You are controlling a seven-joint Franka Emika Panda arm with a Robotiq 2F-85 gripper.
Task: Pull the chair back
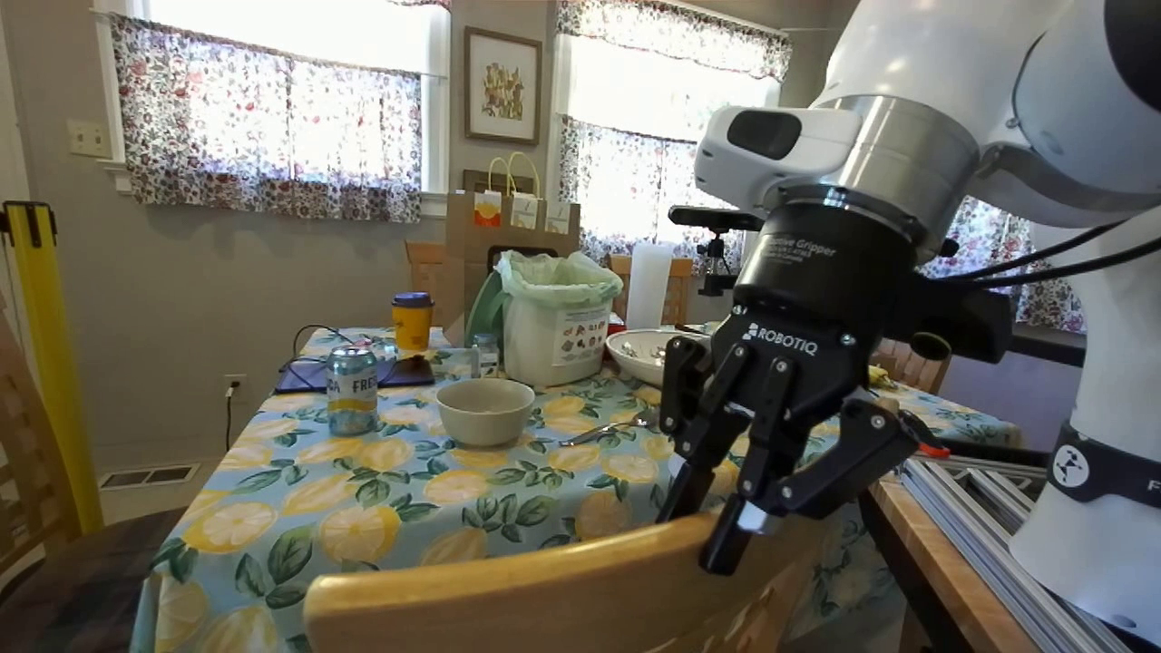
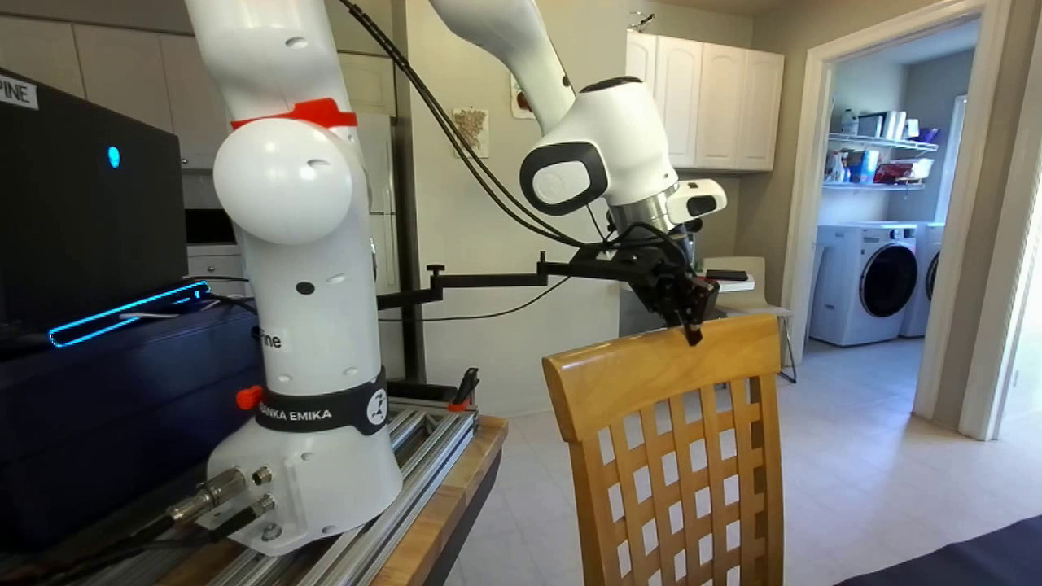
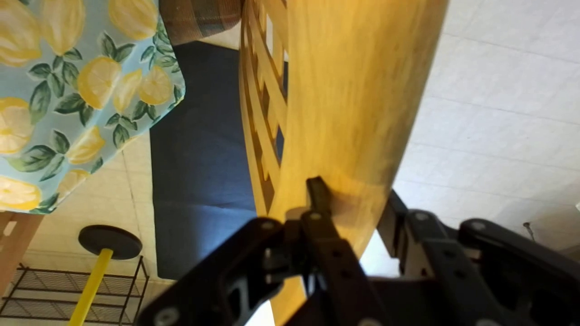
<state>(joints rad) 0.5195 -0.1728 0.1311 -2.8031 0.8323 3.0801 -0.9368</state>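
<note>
The chair is light-tan wood with a curved top rail and a lattice back. Its rail (image 1: 508,589) is at the bottom of an exterior view. The rail and lattice back (image 2: 631,374) stand right of the robot base in an exterior view. The rail (image 3: 358,99) runs down the middle of the wrist view. My gripper (image 1: 704,533) points down and straddles the rail, one finger on each side. In the wrist view the gripper (image 3: 355,199) is partly closed, its fingers against the rail; the far finger is partly hidden behind it. The gripper also shows over the rail (image 2: 688,321).
A table with a lemon-print cloth (image 1: 363,526) stands beside the chair, holding a bowl (image 1: 485,417), a can (image 1: 352,394) and a white bin (image 1: 553,336). The robot's wooden bench (image 2: 444,521) is near the chair. A yellow pole (image 3: 93,285) stands on the floor.
</note>
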